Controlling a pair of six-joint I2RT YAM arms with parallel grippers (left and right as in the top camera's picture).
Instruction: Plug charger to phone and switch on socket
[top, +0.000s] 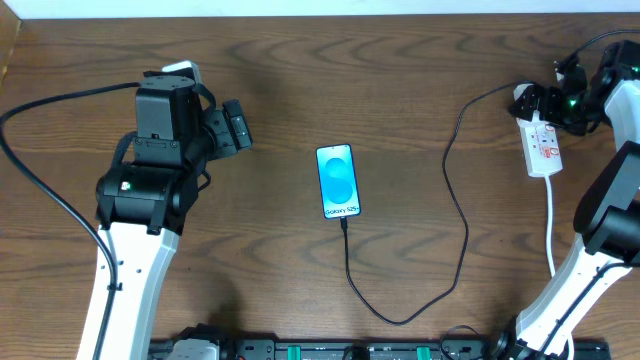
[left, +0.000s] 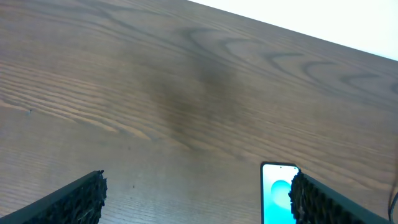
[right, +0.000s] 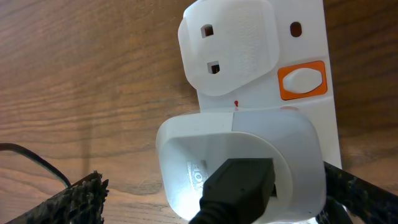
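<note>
The phone (top: 338, 181) lies flat mid-table with its blue screen up. It also shows at the bottom right of the left wrist view (left: 277, 194). The black charger cable (top: 458, 215) runs from the phone's lower edge, loops toward the front, then rises to the white plug head (right: 239, 155). The plug head sits in the white socket strip (top: 544, 148). The strip's orange-red switch (right: 301, 81) shows beside an unused outlet. My right gripper (right: 212, 177) is open, with a finger on either side of the plug head. My left gripper (left: 196, 186) is open and empty, left of the phone.
The strip's white cord (top: 551, 230) runs toward the table's front along the right arm. The table's far edge (left: 292, 31) lies beyond the left gripper. Bare wood lies between the left arm and the phone.
</note>
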